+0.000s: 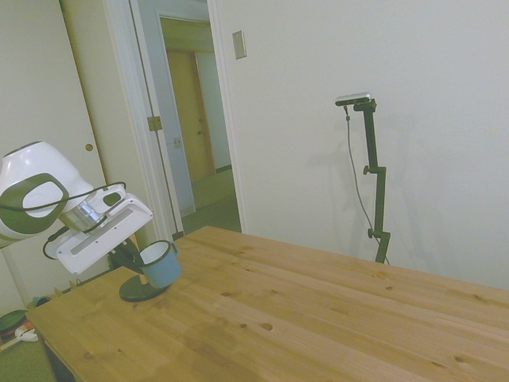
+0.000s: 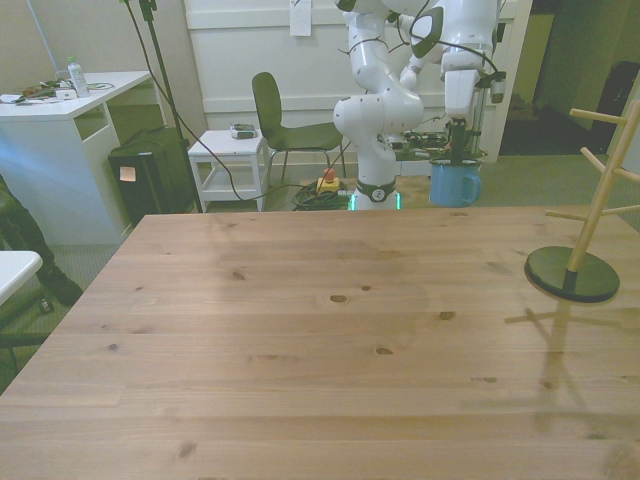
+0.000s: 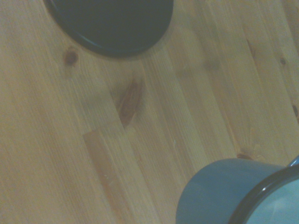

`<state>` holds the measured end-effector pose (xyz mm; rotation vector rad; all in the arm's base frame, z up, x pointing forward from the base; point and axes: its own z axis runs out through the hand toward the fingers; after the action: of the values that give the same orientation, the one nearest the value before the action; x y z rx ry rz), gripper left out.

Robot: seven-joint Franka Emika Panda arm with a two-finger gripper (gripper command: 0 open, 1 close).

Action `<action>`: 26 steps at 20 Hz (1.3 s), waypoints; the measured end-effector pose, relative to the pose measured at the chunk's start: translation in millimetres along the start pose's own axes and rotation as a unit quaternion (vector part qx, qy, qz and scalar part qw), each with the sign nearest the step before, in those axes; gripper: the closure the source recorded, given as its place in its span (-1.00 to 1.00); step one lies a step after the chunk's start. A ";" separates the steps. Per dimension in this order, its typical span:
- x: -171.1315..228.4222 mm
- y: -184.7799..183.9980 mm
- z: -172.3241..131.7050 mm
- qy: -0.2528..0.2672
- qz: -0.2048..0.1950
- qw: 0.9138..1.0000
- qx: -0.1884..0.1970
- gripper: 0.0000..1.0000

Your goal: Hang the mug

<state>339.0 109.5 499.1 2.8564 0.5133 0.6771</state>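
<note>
From the side, the gripper (image 1: 141, 256) pinches the mug (image 1: 160, 263) by its rim, mouth tilted up, above the table (image 1: 318, 318). In front, the mug (image 2: 454, 183) hangs upright beneath the gripper (image 2: 457, 152); the rack (image 2: 585, 210) stands well apart. The wrist shows the mug (image 3: 224, 191) near the rack's dark base (image 3: 112, 23).

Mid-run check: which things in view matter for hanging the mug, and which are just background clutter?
Part of the job:
- light-blue enamel mug, held off the table in the hand
- wooden mug tree on a dark round base, at the front view's right
- wooden table

Just lying about:
- green chair
- small white side table
- white desk with a bottle
</note>
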 end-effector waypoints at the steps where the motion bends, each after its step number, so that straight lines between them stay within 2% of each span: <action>1: -1.2 -0.9 -5.3 0.005 0.001 1.000 0.001 1.00; 13: -13.8 -3.5 -62.6 0.059 0.043 0.997 0.025 1.00; 26: -5.4 -6.9 -100.0 0.091 0.075 0.992 0.047 1.00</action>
<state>286.5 121.6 583.8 2.9605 0.3669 0.9699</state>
